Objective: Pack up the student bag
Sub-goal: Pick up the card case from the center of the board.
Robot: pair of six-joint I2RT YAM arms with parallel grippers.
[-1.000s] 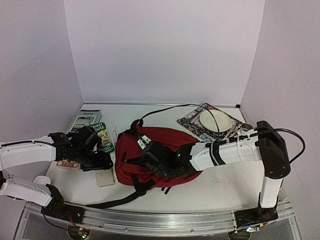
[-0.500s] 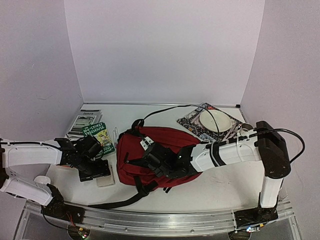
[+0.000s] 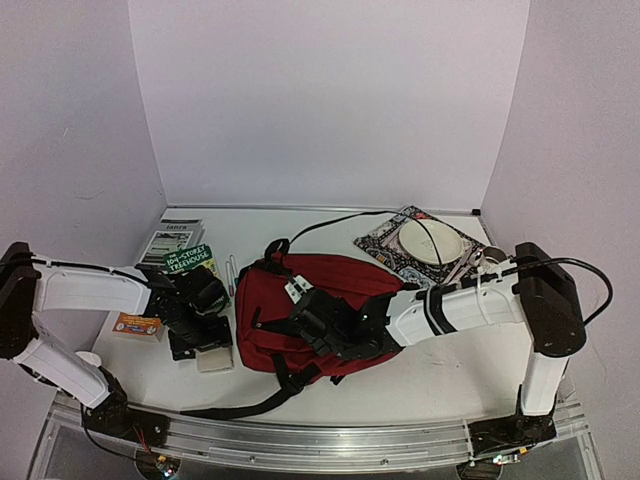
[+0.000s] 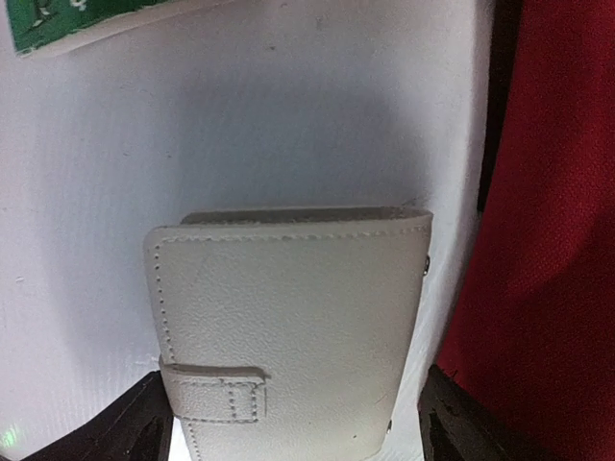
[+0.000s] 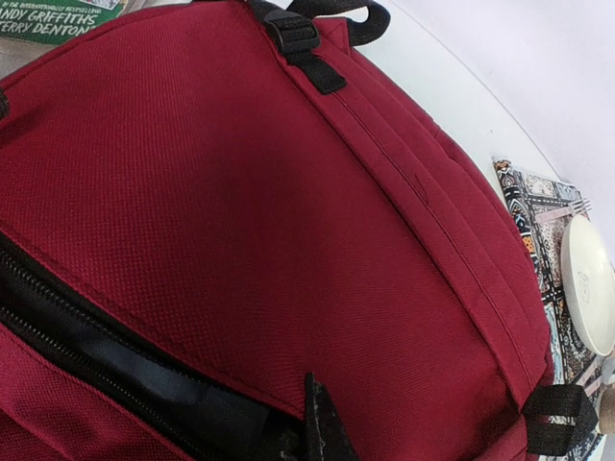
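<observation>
The student bag (image 3: 330,290) is a dark red backpack lying in the middle of the table, and it fills the right wrist view (image 5: 288,192). Its black zipper (image 5: 86,331) is open, showing dark lining. My right gripper (image 3: 303,322) is at the bag's left side, and one black fingertip (image 5: 322,423) pinches the red edge of the opening. A beige wallet (image 4: 288,327) lies left of the bag (image 4: 548,240). My left gripper (image 3: 203,340) is open, with its fingers (image 4: 144,423) on either side of the wallet (image 3: 214,360).
A green Treehouse book (image 3: 190,264) and a striped booklet (image 3: 172,238) lie at the back left. An orange packet (image 3: 135,324) lies at the left. A patterned mat with a white plate (image 3: 430,242) sits at the back right. The black strap (image 3: 240,402) trails toward the near edge.
My left gripper has moved right and toward the near edge, coming down over the beige wallet. My right gripper has stayed at the bag's opening.
</observation>
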